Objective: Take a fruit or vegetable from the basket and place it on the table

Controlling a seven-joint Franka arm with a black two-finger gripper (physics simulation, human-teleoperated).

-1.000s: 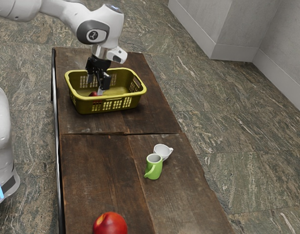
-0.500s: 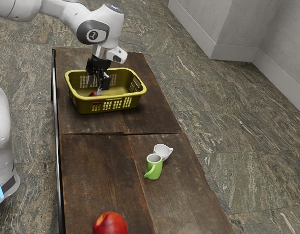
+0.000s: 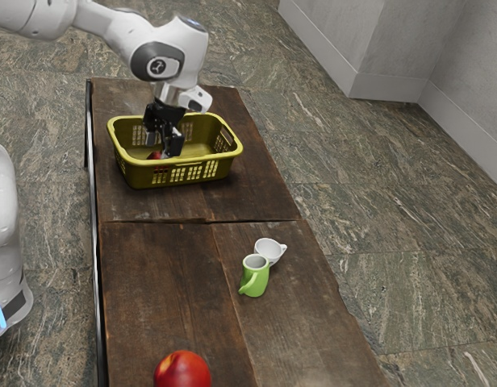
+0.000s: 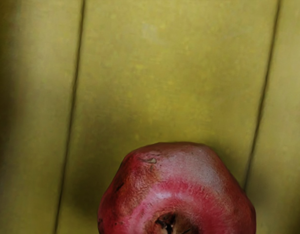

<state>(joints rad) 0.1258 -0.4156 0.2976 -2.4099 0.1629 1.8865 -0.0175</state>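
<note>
You're at the grasp: gripper [image 3: 160,148] open wide, holding nothing, over the red fruit [image 4: 177,192] in the basket [image 3: 134,172], toward the exterior view's left edge. Next, straddle it, close, lift clear.

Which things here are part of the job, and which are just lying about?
Job:
- reddish fruit in the basket
- yellow basket
- table, where the fruit should go
- robot arm

Just lying about:
- green mug
- white cup
- red fruit on the table

Veined stone floor [image 3: 410,234], grey walls [image 3: 410,48]
</note>
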